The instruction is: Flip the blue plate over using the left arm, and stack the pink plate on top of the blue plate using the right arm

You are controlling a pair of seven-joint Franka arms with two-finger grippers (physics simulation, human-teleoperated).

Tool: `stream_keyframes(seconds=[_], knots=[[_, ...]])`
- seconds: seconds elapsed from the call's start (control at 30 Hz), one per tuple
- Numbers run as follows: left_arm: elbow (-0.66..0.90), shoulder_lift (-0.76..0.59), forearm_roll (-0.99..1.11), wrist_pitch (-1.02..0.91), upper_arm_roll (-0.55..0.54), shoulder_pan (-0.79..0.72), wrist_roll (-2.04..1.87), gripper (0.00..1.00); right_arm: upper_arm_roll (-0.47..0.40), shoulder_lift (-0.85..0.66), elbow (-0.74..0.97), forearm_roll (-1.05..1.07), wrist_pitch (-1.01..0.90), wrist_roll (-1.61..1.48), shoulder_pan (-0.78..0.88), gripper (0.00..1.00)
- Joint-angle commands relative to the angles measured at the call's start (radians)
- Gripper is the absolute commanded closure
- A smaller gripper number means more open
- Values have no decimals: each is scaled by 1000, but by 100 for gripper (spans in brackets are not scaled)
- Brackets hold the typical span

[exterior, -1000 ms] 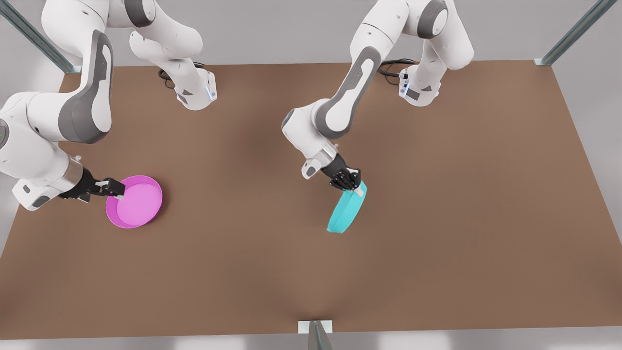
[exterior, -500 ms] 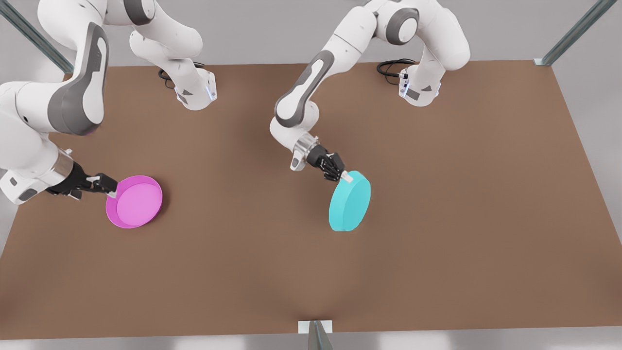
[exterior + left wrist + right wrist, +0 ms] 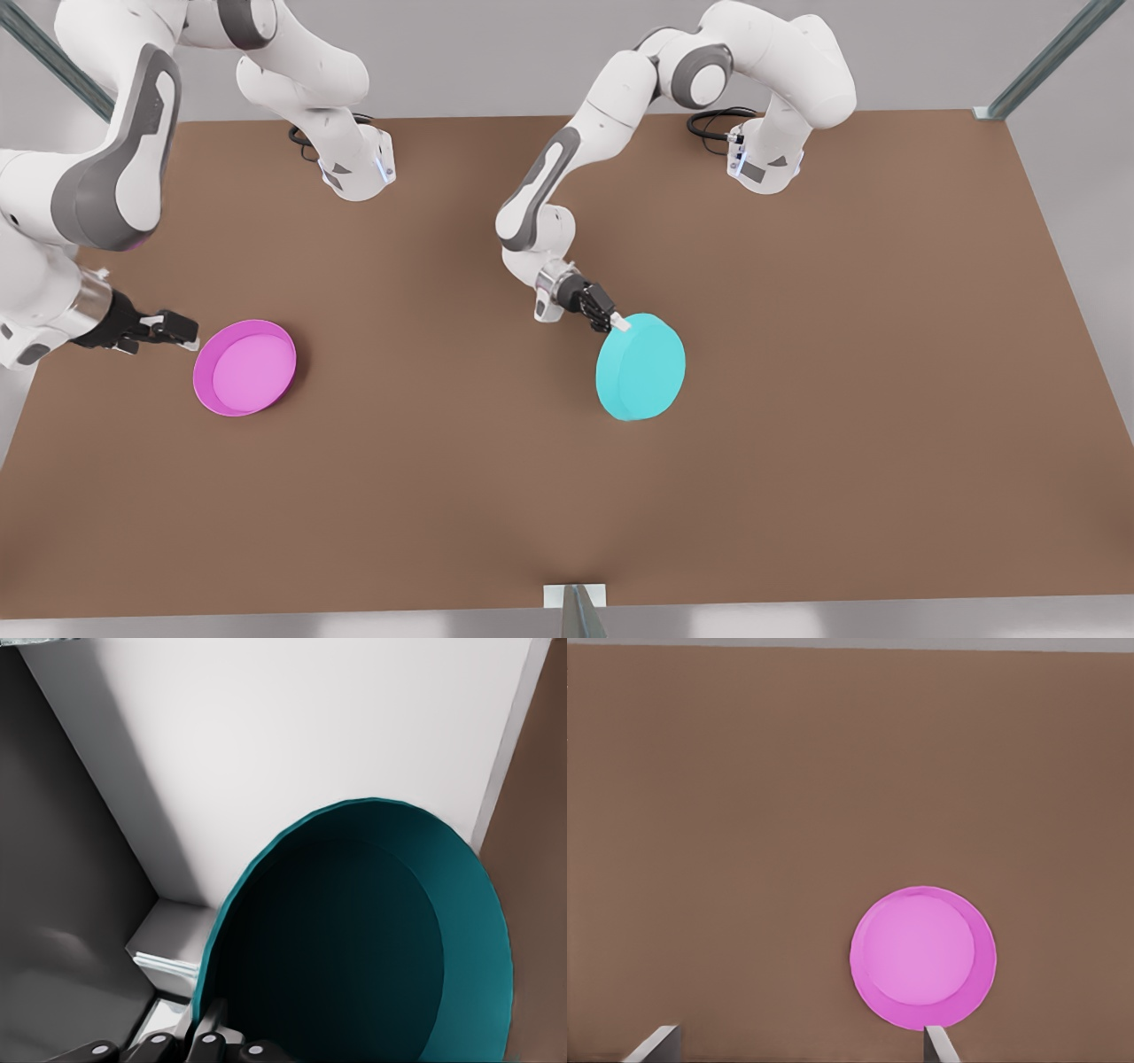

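Left pincer [image 3: 623, 323] — blue plate [image 3: 641, 367] gripped

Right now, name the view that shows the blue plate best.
The front view: the whole blue plate shows, bottom up, the left gripper on its rim. The left wrist view catches its dark hollow inside, cropped.

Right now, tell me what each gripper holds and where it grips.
The left gripper holds the blue plate by its rim. The right gripper holds nothing; it sits open just short of the pink plate.
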Motion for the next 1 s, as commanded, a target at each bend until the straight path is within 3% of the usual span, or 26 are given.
stream_keyframes(seconds=[0.0,0.07,0.1,0.17,0.4,0.5,0.57,0.63,0.9,0.97], knots=[[0,3,-6,1,0,0,0,79,0,3,-13,6,21,-9,-4,0],[3,17,-6,3,-1,0,0,78,0,8,-138,27,150,-72,-38,0],[15,33,-9,3,-1,0,1,64,0,13,-186,70,173,-86,-67,0],[25,62,-9,4,-1,3,3,0,-3,5,-267,86,192,-155,-105,0],[137,175,-58,3,-6,12,-40,0,-115,78,-306,178,252,-387,-118,0],[305,178,-105,11,-155,120,-100,0,-126,134,-320,242,250,-474,-200,0],[353,174,-242,69,-156,121,-143,0,-144,203,-310,290,251,-531,-216,0],[387,164,-346,90,-156,127,-152,0,-218,307,-309,406,273,-686,-213,0],[477,158,-520,153,-172,127,-171,0,-227,439,-310,432,414,-853,-222,0],[506,157,-546,172,-172,129,-181,0,-229,473,-309,437,420,-904,-225,6]])
